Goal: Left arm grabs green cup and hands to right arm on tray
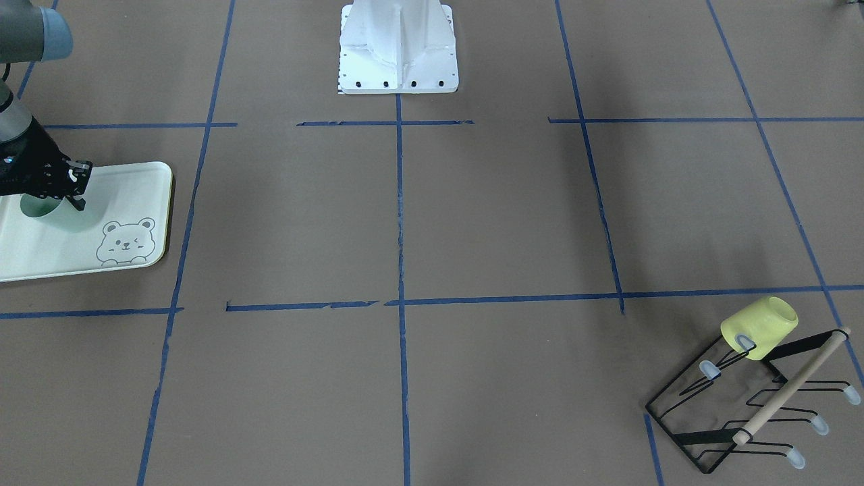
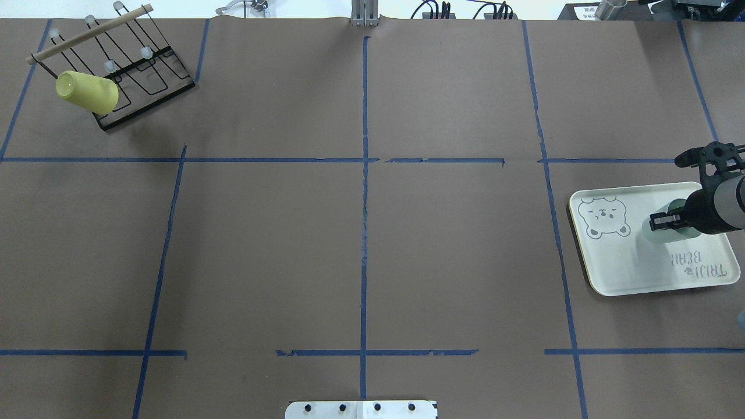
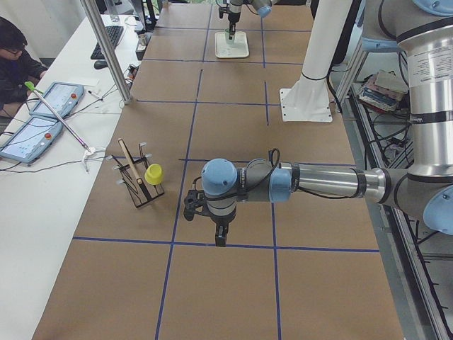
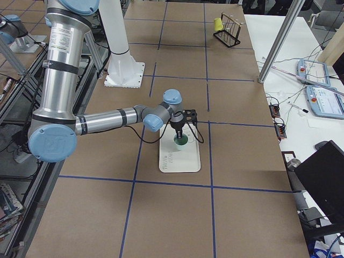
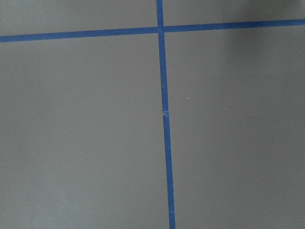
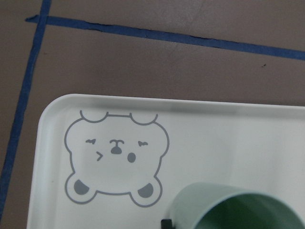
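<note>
The green cup point(image 1: 37, 208) stands upright on the tray point(image 1: 135, 182), away from the bear drawing. My right gripper point(image 1: 73, 194) points down over the cup and looks shut on its rim. The overhead view shows the gripper point(image 2: 660, 221) across the cup point(image 2: 663, 234) on the tray point(image 2: 617, 262). The right wrist view shows the cup's rim point(image 6: 224, 205) low on the tray point(image 6: 214, 143). My left gripper point(image 3: 221, 239) hangs over bare table and shows only in the exterior left view. I cannot tell if it is open or shut.
A yellow cup point(image 1: 759, 327) hangs on a black wire rack point(image 1: 742, 405) at the far corner on my left side. The white robot base point(image 1: 398, 47) stands at the table's middle edge. Blue tape lines cross the brown table.
</note>
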Controlling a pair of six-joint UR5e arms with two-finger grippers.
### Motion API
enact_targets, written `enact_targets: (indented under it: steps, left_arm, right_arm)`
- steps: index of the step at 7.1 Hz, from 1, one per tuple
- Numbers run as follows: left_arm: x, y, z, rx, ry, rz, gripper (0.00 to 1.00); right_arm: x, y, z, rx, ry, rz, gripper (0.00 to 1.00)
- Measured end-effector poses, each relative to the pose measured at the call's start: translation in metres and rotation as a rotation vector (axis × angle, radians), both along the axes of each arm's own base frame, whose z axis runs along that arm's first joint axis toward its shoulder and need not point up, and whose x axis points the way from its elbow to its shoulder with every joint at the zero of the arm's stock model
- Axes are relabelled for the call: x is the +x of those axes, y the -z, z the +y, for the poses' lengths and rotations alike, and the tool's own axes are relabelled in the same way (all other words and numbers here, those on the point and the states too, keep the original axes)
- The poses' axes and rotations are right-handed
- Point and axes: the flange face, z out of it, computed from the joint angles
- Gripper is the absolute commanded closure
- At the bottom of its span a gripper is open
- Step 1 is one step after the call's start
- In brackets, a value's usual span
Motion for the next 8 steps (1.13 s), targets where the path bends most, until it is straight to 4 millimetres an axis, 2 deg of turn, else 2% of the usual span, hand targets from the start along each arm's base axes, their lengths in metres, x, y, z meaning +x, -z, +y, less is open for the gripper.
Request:
enact_targets:
  steps: [3, 4, 5, 6, 8]
  left_arm:
    - [0.000, 0.001, -0.001, 0.002, 0.000, 0.000, 0.00]
    - [0.000, 0.001, -0.001, 0.005, -0.001, 0.000, 0.00]
    - [0.000, 0.002, -0.001, 0.014, -0.005, -0.001, 0.00]
    - [0.000, 0.002, -0.001, 0.024, -0.006, -0.001, 0.00]
    - [0.000, 0.003, -0.001, 0.032, -0.007, -0.001, 0.00]
  right_arm:
    - [0.004, 0.009, -0.001, 0.001, 0.009, -0.018, 0.00]
    - [0.020, 0.015, -0.006, -0.008, 0.013, -0.037, 0.00]
    - [0.051, 0.018, -0.015, -0.005, 0.034, -0.054, 0.00]
    - [0.090, 0.016, -0.024, 0.011, 0.064, -0.057, 0.00]
    - [0.168, 0.003, -0.030, 0.046, 0.128, -0.015, 0.00]
